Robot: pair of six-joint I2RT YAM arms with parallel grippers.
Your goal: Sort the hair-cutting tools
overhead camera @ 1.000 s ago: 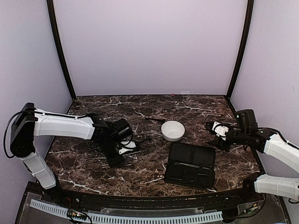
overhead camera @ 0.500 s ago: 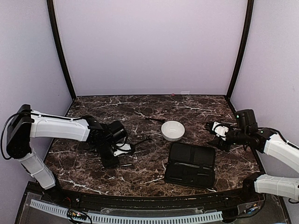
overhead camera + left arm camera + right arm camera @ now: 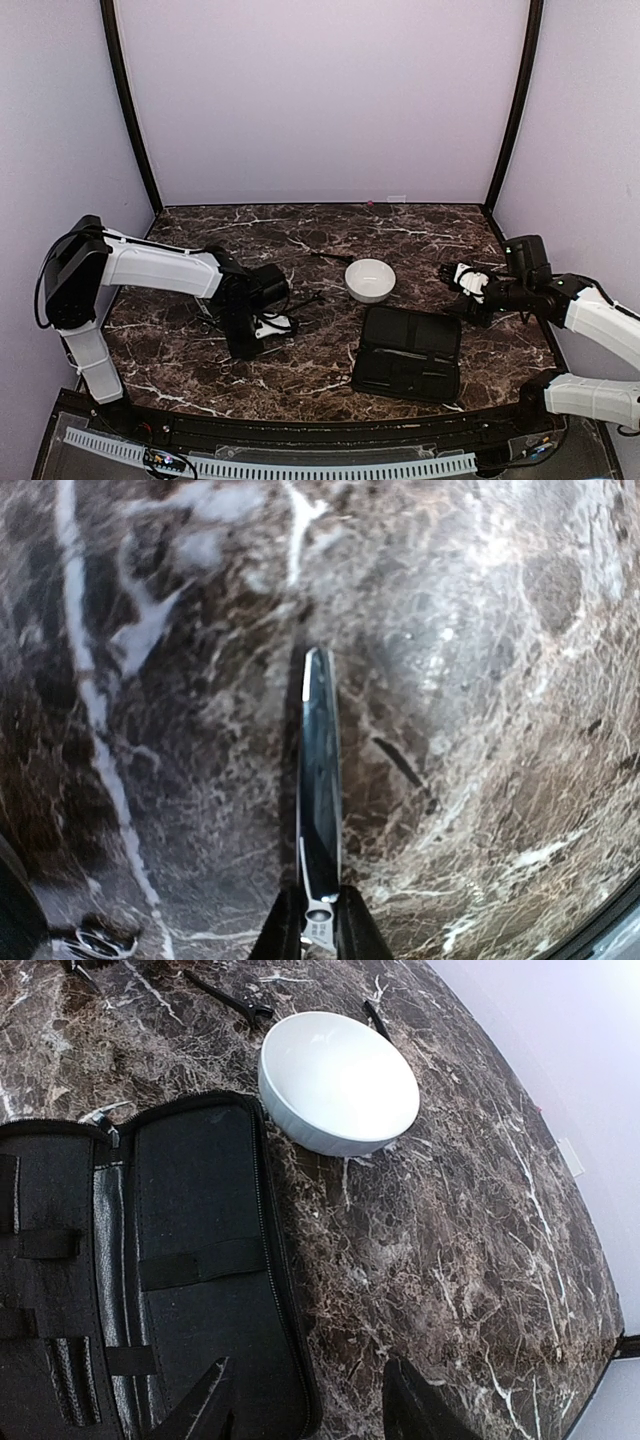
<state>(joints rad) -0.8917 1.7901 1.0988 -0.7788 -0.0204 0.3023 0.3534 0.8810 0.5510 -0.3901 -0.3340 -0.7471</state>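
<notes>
Left of centre on the marbled brown bench (image 3: 500, 630), the left claw (image 3: 318, 935) clamps a slim shiny dark tool (image 3: 320, 780), long axis straight out from it, tip pointing away, gripped end hidden. At right, the right claw (image 3: 300, 1405) stands apart near the flat black case (image 3: 200, 1210).

The table (image 3: 330, 225) is overlooked from high behind the arms. The white bowl (image 3: 338, 1080) and black case (image 3: 190, 1220) are shared with the oblique right wrist view. The marble tabletop is seen close-up from the left wrist.

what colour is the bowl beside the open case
Plain white. The bowl shows best in the right wrist view.
</notes>
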